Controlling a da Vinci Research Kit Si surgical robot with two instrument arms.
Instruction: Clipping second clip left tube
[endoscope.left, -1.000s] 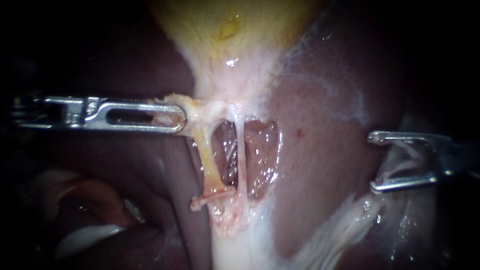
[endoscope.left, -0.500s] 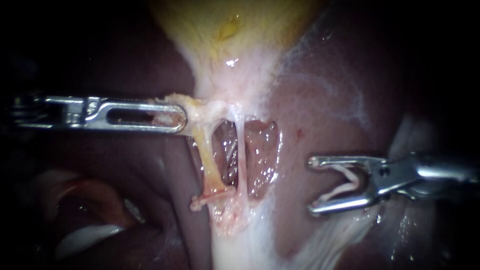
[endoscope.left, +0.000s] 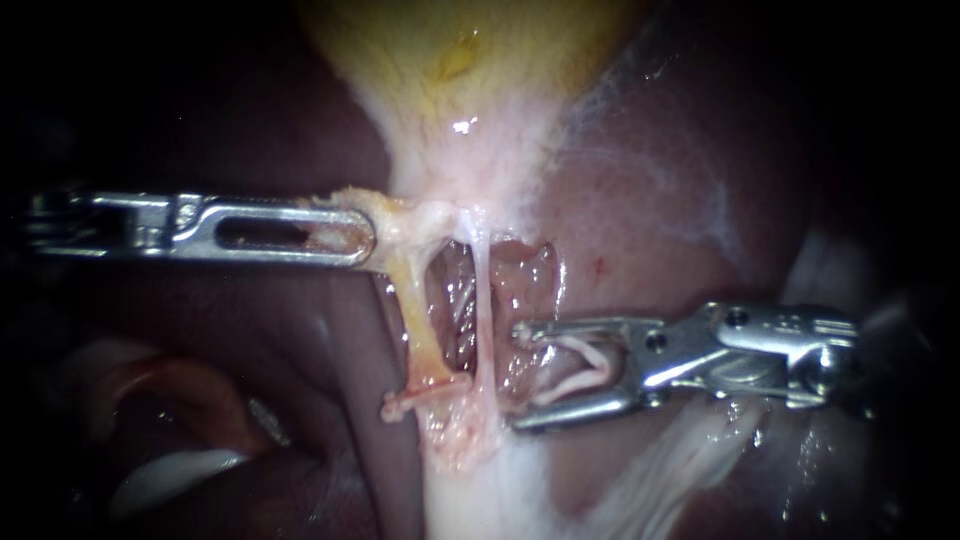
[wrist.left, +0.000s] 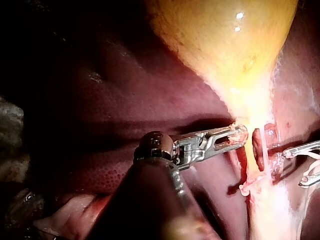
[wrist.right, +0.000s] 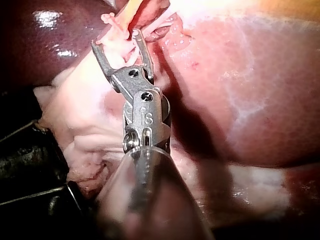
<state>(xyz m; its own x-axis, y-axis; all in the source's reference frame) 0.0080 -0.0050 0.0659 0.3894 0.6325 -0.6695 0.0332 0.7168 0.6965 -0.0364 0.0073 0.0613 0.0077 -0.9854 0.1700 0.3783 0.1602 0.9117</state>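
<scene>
Gripping the gallbladder (endoscope.left: 460, 60) at its neck, the left instrument (endoscope.left: 350, 237) has its jaws clamped there, likely pulling left so the left tube (endoscope.left: 418, 320) stands taut, apart from the right tube (endoscope.left: 482, 300). A placed clip (endoscope.left: 425, 393) crosses the left tube's near end (second not yet on). The right instrument (endoscope.left: 522, 375), jaws wide but holding a loaded clip (endoscope.left: 585, 365), sits just right of the right tube.

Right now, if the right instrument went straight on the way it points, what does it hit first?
Most likely the thin pale right tube, just ahead of the right instrument and its loaded clip; the left tube lies beyond. Depth is unclear.
</scene>
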